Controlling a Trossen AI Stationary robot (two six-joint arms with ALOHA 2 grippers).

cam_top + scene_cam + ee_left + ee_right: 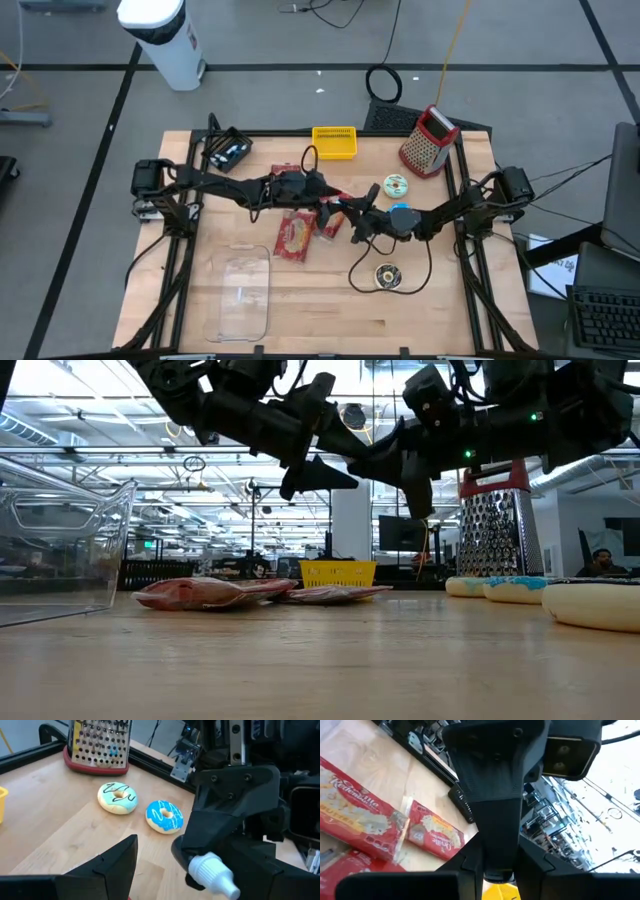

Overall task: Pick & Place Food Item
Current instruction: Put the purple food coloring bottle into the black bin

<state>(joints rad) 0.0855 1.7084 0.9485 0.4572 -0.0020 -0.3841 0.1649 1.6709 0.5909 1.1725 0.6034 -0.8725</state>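
Red popcorn packets (pixel 293 237) flat mid-table

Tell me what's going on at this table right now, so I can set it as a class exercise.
Two robot arms meet above the middle of a wooden table. The left gripper is open and holds nothing. The right gripper hangs close beside it; an item with a white cap shows in its grip. Below them lie red popcorn packets, none lifted. A clear plastic container sits empty near the front. Three donuts, a grater and a yellow basket sit untouched.
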